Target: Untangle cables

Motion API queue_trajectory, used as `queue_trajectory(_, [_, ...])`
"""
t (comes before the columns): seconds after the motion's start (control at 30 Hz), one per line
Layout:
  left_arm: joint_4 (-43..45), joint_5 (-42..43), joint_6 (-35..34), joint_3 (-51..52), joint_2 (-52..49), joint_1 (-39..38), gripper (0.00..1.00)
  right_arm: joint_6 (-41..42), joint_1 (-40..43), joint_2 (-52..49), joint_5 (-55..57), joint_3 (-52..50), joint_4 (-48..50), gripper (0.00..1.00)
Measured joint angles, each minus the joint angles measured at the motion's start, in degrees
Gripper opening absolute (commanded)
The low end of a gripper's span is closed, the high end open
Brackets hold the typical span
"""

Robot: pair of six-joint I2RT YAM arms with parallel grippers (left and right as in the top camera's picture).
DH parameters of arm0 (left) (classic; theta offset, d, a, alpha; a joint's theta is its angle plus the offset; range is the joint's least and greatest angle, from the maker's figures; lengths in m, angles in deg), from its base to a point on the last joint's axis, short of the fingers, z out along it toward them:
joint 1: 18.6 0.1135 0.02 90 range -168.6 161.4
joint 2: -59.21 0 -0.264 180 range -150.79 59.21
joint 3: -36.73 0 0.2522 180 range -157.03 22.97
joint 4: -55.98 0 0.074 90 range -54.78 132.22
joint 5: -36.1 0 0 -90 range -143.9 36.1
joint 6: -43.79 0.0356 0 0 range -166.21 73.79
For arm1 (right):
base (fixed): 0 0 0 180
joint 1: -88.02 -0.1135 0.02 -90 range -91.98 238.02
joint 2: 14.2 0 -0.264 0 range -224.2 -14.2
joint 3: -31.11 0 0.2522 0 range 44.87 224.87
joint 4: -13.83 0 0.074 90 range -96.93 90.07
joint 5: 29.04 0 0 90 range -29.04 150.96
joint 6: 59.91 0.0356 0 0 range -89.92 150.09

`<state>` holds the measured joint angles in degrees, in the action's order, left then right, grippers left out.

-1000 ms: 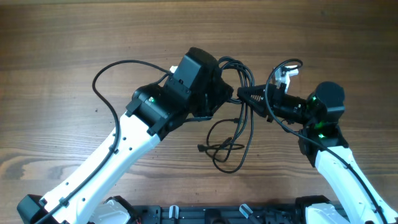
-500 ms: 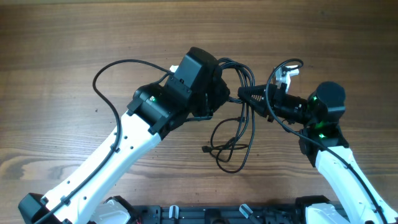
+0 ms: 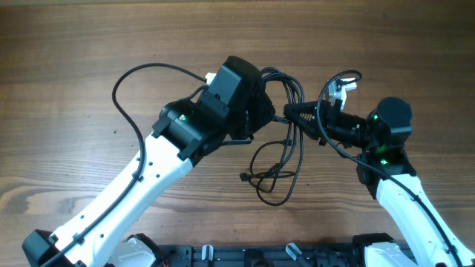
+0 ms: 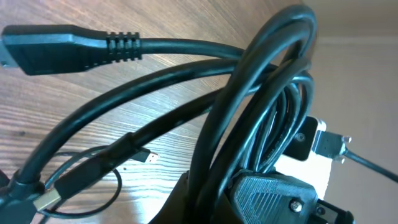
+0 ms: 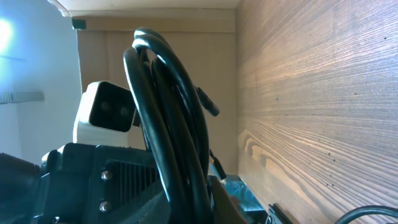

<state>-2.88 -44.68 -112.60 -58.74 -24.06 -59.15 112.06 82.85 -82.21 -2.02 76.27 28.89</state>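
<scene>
From overhead, mid-handover near the desk's middle, cables (image 3: 297, 89) bunched between left gripper (image 3: 269, 111) and right gripper (image 3: 291, 113); on left wrist, jaws hidden, state untellable; on right wrist, jaws apparently pinching the bundle; next, probably right gripper letting go.

The cables (image 3: 286, 141) are a few thin black cords caught in one tangle just right of the middle of the tabletop (image 3: 74, 44). Their upper part is bunched into tight arched loops (image 5: 163, 106) raised off the wood. Looser loops trail below toward the near edge, with one small plug end (image 3: 243, 176) at their left. The left wrist view shows a moulded black plug (image 4: 43, 45) at upper left and a silvery plug (image 4: 45, 201) at lower left.
</scene>
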Motion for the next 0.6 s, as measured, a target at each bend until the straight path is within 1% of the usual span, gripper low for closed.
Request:
queue_trajectory(0.03, [0.07, 0.00, 1.53, 0.00, -0.02, 0.00, 0.04, -0.13, 0.00, -0.04, -0.04, -0.02, 0.00, 0.31])
queue_trajectory(0.13, [-0.24, -0.46, 5.55, 0.00, -0.31, 0.00, 0.04, -0.59, 0.00, -0.02, -0.24, -0.02, 0.24, 0.62])
queue_trajectory(0.17, [-0.33, -0.68, 6.95, 0.00, -0.46, 0.00, 0.04, -0.66, 0.00, -0.02, -0.28, -0.02, 0.33, 0.68])
queue_trajectory(0.27, [-0.50, -1.03, 8.33, 0.00, -0.57, 0.00, 0.04, -0.83, 0.00, -0.02, -0.33, 0.00, 0.46, 0.75])
queue_trajectory(0.33, [-0.52, -1.09, 8.87, 0.00, -0.59, 0.00, 0.04, -0.79, 0.00, -0.02, -0.44, 0.00, 0.44, 0.85])
queue_trajectory(0.4, [-0.79, -1.51, 9.33, 0.00, -0.59, 0.00, 0.04, -0.76, 0.00, -0.02, -0.46, 0.00, 0.44, 0.92])
queue_trajectory(0.47, [-1.42, -2.16, 9.84, 0.00, -0.59, 0.00, 0.04, -0.94, 0.00, -0.02, -0.46, 0.00, 0.44, 0.94])
queue_trajectory(0.53, [-1.49, -2.56, 11.23, 0.00, -0.59, 0.00, 0.04, -2.03, 0.00, -0.02, -0.46, 0.00, 0.44, 0.99])
queue_trajectory(0.6, [-2.05, -2.60, 12.52, 0.00, -0.59, 0.00, 0.04, -4.07, 0.00, -0.02, -0.46, 0.00, 0.42, 1.00])
